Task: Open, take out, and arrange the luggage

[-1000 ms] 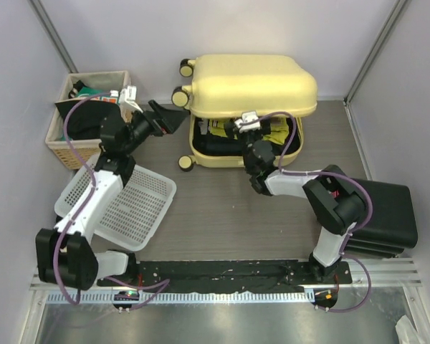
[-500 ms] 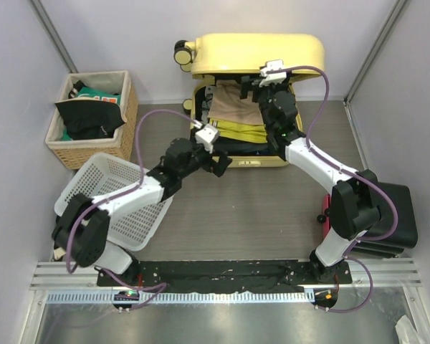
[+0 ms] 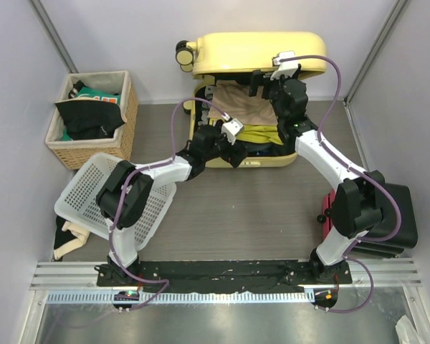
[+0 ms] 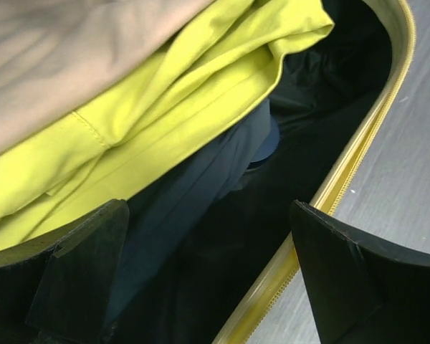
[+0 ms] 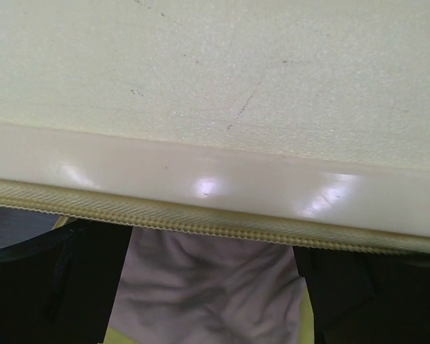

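Observation:
The pale-yellow luggage (image 3: pixel 251 54) stands at the back middle with its lid raised. Its base (image 3: pixel 290 154) holds a beige garment (image 3: pixel 240 107), a yellow-green garment (image 3: pixel 261 132) and dark clothes on black lining. My left gripper (image 3: pixel 238 152) is open at the base's front rim. In the left wrist view (image 4: pixel 215 287) it hangs over a navy garment (image 4: pixel 193 193) and the zip rim (image 4: pixel 344 179). My right gripper (image 3: pixel 261 84) is open at the lid's edge. In the right wrist view (image 5: pixel 211 287) its jaws stand wide just under the lid's zip edge (image 5: pixel 201 215).
A wicker basket (image 3: pixel 125 107) with dark and green clothes stands at the back left. A white plastic basket (image 3: pixel 154 208) lies in front of it, a beige cloth (image 3: pixel 70 236) beside it. A black hard case (image 3: pixel 387 211) with a red edge sits right.
The lid went from partly raised to higher up. My left arm swung from the lid's left corner to the suitcase's front rim. My right gripper rose with the lid's edge.

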